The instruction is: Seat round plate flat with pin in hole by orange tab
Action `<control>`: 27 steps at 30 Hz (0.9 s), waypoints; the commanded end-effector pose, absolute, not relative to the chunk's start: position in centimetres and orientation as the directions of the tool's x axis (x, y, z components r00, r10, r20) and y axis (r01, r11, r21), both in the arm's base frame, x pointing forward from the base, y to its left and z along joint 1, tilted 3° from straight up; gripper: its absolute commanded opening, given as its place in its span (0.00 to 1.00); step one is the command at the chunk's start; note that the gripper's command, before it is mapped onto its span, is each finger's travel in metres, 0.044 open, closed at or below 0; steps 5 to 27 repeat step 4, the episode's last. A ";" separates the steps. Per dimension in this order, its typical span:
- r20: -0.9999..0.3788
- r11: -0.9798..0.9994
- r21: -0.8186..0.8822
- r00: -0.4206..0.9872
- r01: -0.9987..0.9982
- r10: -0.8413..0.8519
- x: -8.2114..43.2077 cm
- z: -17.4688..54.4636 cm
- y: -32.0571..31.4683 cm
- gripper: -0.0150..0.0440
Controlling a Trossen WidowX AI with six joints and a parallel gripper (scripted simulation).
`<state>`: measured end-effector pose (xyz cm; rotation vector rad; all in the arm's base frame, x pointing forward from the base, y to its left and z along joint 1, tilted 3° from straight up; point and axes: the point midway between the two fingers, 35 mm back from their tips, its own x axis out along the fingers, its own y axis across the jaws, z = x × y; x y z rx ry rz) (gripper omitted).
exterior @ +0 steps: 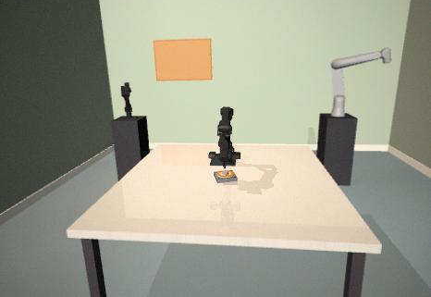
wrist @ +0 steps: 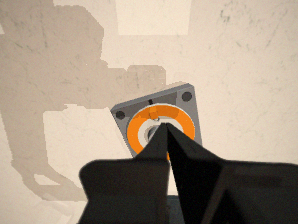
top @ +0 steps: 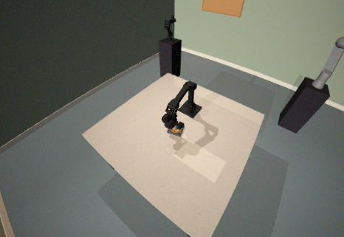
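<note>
The round plate [top: 177,131] [exterior: 219,175] [wrist: 134,131], an orange ring with a pale inner part, sits on the dark grey square base [top: 170,132] [exterior: 227,180] [wrist: 172,97]. My gripper [exterior: 225,166] [wrist: 165,126] is shut and empty. In the wrist view its tips overlap the plate's inner part, just right of the grey post [wrist: 151,133], which is partly hidden. Whether the tips touch the plate cannot be told. A darker patch crosses the ring near the base's black mark [wrist: 150,101]. The orange tab, its hole and the pin cannot be made out, and the plate's near side is hidden by the fingers.
The base stands on the pale table [top: 140,152] [exterior: 176,214] in front of the arm's foot. Two round dark spots show at the base's far corners in the wrist view. Other arms stand on dark pedestals [top: 170,57] [exterior: 339,149] beyond the table.
</note>
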<state>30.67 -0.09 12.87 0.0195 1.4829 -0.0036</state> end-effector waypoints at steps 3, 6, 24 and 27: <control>-0.996 1.000 0.011 0.085 0.014 0.009 30.6 12.7 -0.1 0.25; -0.996 1.000 0.011 0.085 0.014 0.009 30.6 12.7 -0.1 0.25; -0.996 1.000 0.011 0.085 0.014 0.009 30.6 12.7 -0.1 0.25; -0.996 1.000 0.011 0.085 0.014 0.009 30.6 12.7 -0.1 0.25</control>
